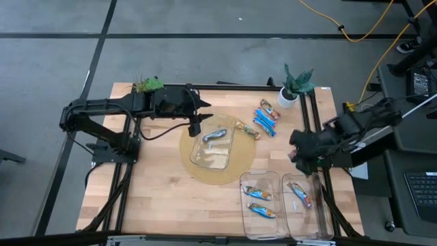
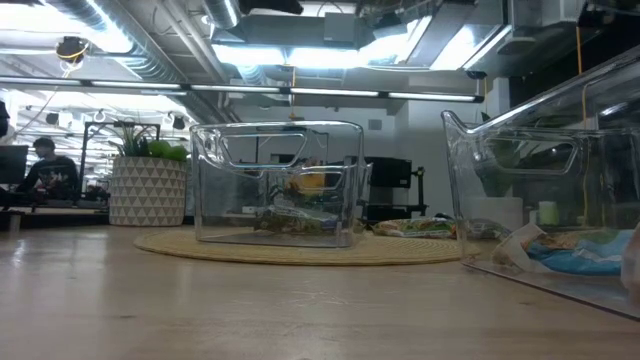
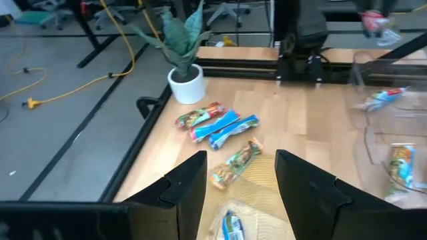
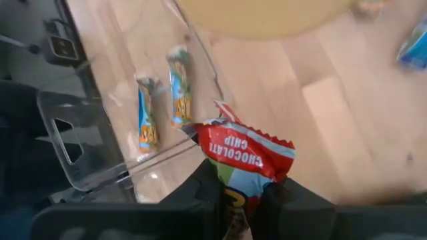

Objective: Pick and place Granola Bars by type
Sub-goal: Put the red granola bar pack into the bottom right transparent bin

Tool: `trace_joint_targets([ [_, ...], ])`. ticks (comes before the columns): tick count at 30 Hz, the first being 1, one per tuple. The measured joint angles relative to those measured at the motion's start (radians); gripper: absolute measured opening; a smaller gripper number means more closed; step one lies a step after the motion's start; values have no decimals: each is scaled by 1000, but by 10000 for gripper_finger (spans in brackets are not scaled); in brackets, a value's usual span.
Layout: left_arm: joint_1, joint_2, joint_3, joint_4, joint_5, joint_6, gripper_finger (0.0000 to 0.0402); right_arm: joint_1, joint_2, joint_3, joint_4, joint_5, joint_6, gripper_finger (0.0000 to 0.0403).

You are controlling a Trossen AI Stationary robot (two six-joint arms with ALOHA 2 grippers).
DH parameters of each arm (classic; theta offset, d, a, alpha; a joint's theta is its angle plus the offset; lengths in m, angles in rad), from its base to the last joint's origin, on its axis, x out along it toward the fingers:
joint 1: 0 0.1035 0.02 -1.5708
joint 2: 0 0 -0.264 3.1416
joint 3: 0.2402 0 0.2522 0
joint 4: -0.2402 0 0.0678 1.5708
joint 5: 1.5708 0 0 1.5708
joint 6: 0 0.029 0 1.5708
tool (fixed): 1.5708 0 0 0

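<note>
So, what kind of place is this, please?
Probably a robotics lab or workshop, not a home. The wooden table stands on a grey floor with a yellow cable lying loose; the low view shows exposed ceiling ducts and a person at a desk.

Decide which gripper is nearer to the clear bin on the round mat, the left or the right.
Left. The left gripper hangs open well above the clear bin on the round mat. The right gripper, shut on a red-wrapped bar, is off the mat, toward the table's right edge.
</note>
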Motion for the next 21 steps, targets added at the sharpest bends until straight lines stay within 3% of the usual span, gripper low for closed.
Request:
trace_joint_targets([
  [11, 58, 0, 0, -17, 1, 0, 169, 231, 193, 0, -21, 40, 326, 48],
  [21, 107, 0, 0, -22, 21, 3, 169, 397, 391, 0, 37, 41, 474, 51],
])
